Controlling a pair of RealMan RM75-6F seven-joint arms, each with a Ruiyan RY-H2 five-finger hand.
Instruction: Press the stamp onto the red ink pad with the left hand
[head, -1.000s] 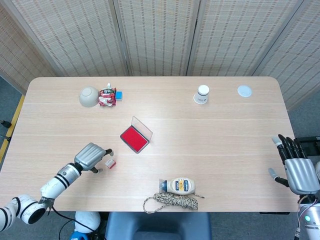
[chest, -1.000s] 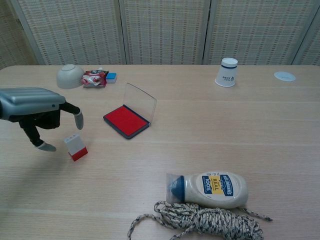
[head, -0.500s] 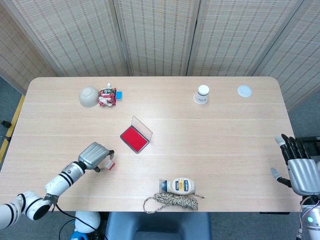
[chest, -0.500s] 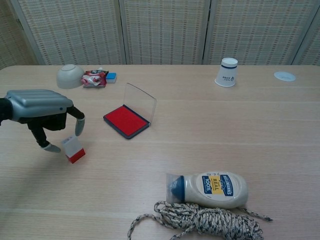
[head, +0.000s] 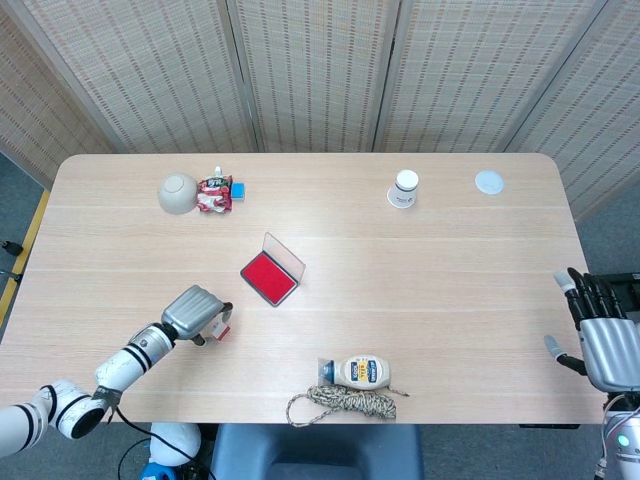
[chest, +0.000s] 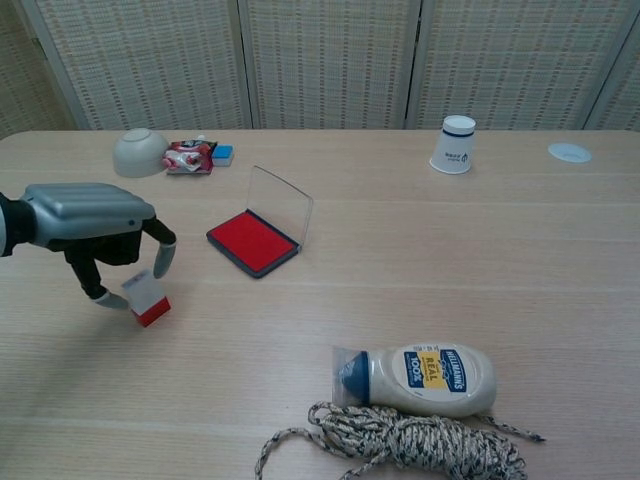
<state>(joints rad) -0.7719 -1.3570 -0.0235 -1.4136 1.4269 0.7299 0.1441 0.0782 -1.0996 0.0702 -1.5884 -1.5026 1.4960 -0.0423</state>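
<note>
A small stamp (chest: 146, 298) with a white top and red base stands slightly tilted on the table's front left, also seen as the stamp (head: 221, 328) in the head view. My left hand (chest: 100, 225) hovers over it, thumb at its left side and a curled finger just above its right side, not closed on it. The red ink pad (chest: 253, 241) lies a little to the right and further back, its clear lid raised; the pad (head: 269, 277) is uncovered. My right hand (head: 605, 340) hangs open off the table's right edge.
A bowl (chest: 140, 152), a snack packet (chest: 188, 156) and a blue block (chest: 222, 154) sit at the back left. A paper cup (chest: 455, 144) and white lid (chest: 570, 152) stand at the back right. A mayonnaise bottle (chest: 420, 378) and rope coil (chest: 400, 445) lie at the front.
My left hand has slid right and lowered over the stamp, its fingers now either side of it. The stamp has tipped slightly. My right hand has barely moved in the head view.
</note>
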